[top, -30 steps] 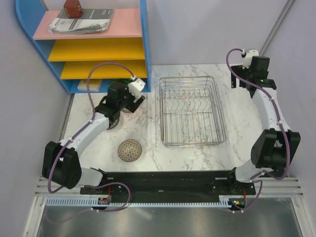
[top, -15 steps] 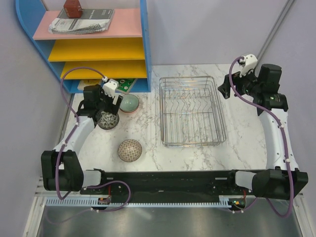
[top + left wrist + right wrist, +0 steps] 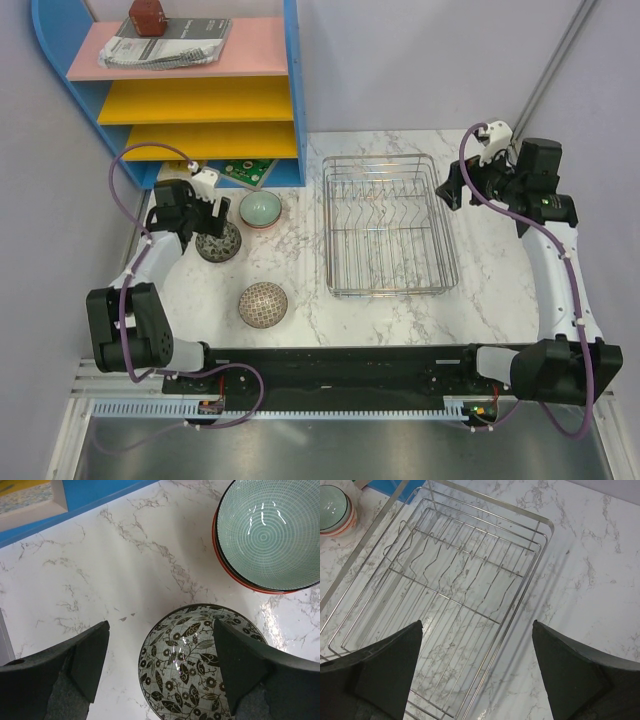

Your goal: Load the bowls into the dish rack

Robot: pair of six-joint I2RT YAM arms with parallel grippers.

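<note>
A dark leaf-patterned bowl (image 3: 219, 244) (image 3: 192, 665) stands upright on the marble. My left gripper (image 3: 204, 216) (image 3: 161, 625) hovers over it, open: one finger (image 3: 240, 655) is above the bowl's right side, the other finger (image 3: 87, 655) is over bare table. A pale green bowl (image 3: 261, 208) (image 3: 270, 530) (image 3: 332, 501) is nested in a red-rimmed bowl (image 3: 235, 575) just right of it. A beige mesh bowl (image 3: 263, 304) sits nearer the arm bases. The dish rack (image 3: 388, 225) (image 3: 465, 590) holds nothing. My right gripper (image 3: 451, 187) (image 3: 476, 625) hangs open above the rack's right rim.
A blue shelf unit (image 3: 292, 90) (image 3: 95, 495) with yellow and pink shelves stands at the back left, close behind the bowls. A green patterned item (image 3: 243, 170) lies at its foot. Marble table (image 3: 490, 280) lies right of the rack.
My left gripper has moved left, from over the stacked bowls to above the dark bowl. My right arm has swung in from the back right to the rack's right rim.
</note>
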